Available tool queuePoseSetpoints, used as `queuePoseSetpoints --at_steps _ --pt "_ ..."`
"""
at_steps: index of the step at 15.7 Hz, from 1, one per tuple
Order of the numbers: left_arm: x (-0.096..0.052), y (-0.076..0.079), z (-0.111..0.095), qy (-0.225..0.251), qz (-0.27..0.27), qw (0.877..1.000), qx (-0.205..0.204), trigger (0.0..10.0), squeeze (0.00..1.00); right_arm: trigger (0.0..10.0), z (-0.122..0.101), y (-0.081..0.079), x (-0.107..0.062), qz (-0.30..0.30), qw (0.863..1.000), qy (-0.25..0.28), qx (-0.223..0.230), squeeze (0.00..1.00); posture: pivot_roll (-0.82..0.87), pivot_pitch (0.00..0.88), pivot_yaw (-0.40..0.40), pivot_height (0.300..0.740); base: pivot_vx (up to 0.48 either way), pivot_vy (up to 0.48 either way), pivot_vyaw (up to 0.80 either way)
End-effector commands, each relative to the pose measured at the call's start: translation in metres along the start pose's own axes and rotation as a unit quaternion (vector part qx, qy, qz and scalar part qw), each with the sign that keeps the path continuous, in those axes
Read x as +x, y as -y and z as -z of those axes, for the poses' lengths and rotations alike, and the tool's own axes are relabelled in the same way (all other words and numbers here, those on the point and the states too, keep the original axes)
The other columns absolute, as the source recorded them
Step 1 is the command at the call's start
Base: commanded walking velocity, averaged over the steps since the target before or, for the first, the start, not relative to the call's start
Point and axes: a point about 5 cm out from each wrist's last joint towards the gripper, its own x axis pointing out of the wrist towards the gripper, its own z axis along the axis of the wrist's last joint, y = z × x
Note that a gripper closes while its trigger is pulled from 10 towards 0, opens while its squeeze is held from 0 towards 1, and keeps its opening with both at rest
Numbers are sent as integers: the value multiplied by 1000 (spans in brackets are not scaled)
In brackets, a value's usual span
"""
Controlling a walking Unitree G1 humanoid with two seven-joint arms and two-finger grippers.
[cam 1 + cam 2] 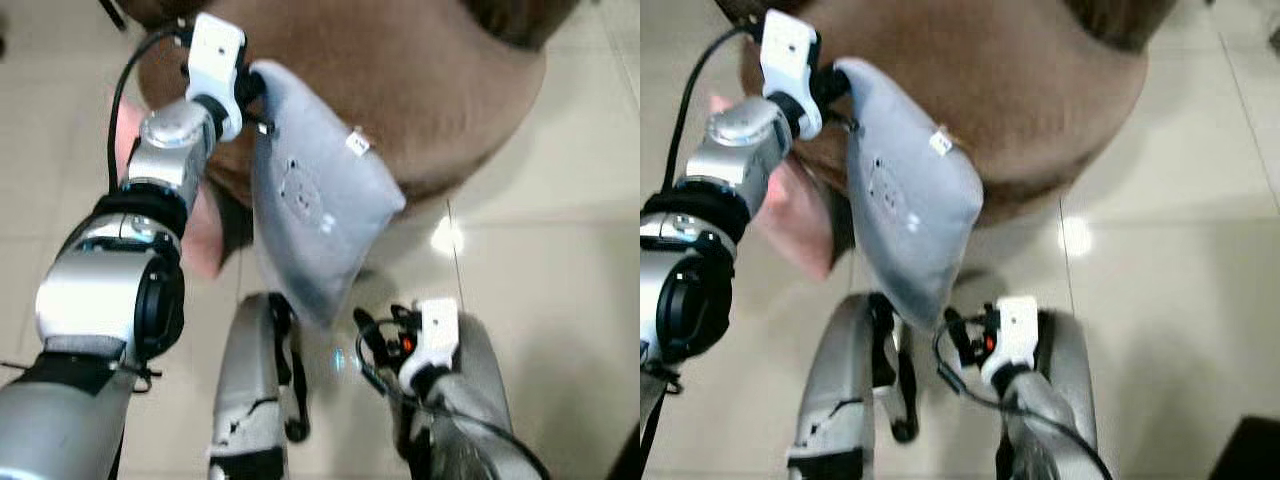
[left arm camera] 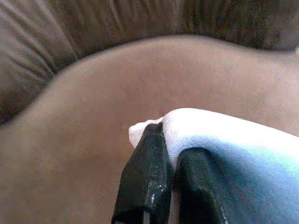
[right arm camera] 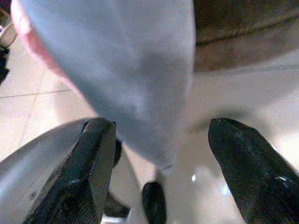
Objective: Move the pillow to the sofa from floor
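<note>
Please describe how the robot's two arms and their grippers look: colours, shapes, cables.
Both arms are silver metal with black joint rings. The left arm ends in a white wrist block, and a black cable loops over it. The right arm has a white block too, with looped black cables and a small red-orange part. Each gripper has two long, glossy black fingers.

Grey pillow (image 1: 320,215) dangling before brown sofa (image 1: 400,80)

The pillow (image 1: 320,215) is soft grey cloth, matt and faintly fleecy, with a small white tag sewn on. The sofa (image 1: 420,80) is brown matt fabric with a short velvety nap. The floor (image 1: 560,280) is pale glossy tile that mirrors a light. The left hand (image 2: 170,154) has smooth, slightly shiny black plastic fingers (image 2: 145,172); the arms look like brushed silver metal.
</note>
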Motion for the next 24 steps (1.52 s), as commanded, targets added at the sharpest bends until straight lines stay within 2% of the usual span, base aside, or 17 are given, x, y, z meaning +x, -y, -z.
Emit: queuePoseSetpoints --at_steps 1,2,4,7,8,10,12,13,14,15,19,24 --pt "1 -23 -66 103 -47 993 16 0 0 10000 6 5 2 13 1000 -8 1 0 -8 83 111 548 0 0 0" --pt "0 -28 -77 110 -61 992 26 0 0 10000 2 8 8 16 1000 2 0 0 -1 67 114 548 0 0 0" --pt "-3 -37 -80 105 -87 990 21 0 0 10000 -8 13 17 18 1000 25 3 0 2 41 116 548 0 0 0" --pt "-10 -48 -43 46 -123 991 9 0 0 10000 -62 16 15 -1 993 116 3 0 -26 17 119 548 0 0 0" --pt "-13 -53 -37 29 -139 990 18 0 0 10000 -70 19 12 -7 992 126 3 0 -43 13 122 548 0 0 0" --pt "-18 -59 -28 4 -161 986 34 0 0 10000 -70 22 11 -13 992 122 11 0 -49 16 123 548 0 0 0" --pt "-28 -64 7 -58 -182 981 42 0 0 10000 -66 20 11 -15 994 111 11 0 -47 22 124 548 0 0 0" --pt "-34 -63 25 -87 -189 978 33 0 0 10000 -66 18 12 -12 994 110 15 0 -45 29 121 548 0 0 0" --pt "-35 -62 29 -92 -191 977 28 0 0 10000 -67 17 12 -12 994 109 16 0 -46 30 120 548 0 0 0" --pt "-34 -62 29 -83 -193 978 1 0 0 10000 -66 15 11 -16 994 109 18 0 -52 40 117 548 0 0 0" --pt "-24 -50 20 -57 -175 982 -37 0 0 10000 -59 10 8 -28 994 103 27 0 -48 49 110 572 0 0 0" --pt "-3 -31 -21 4 -133 990 -50 0 0 10000 -52 9 6 -35 994 95 37 0 -52 48 119 622 0 0 0"
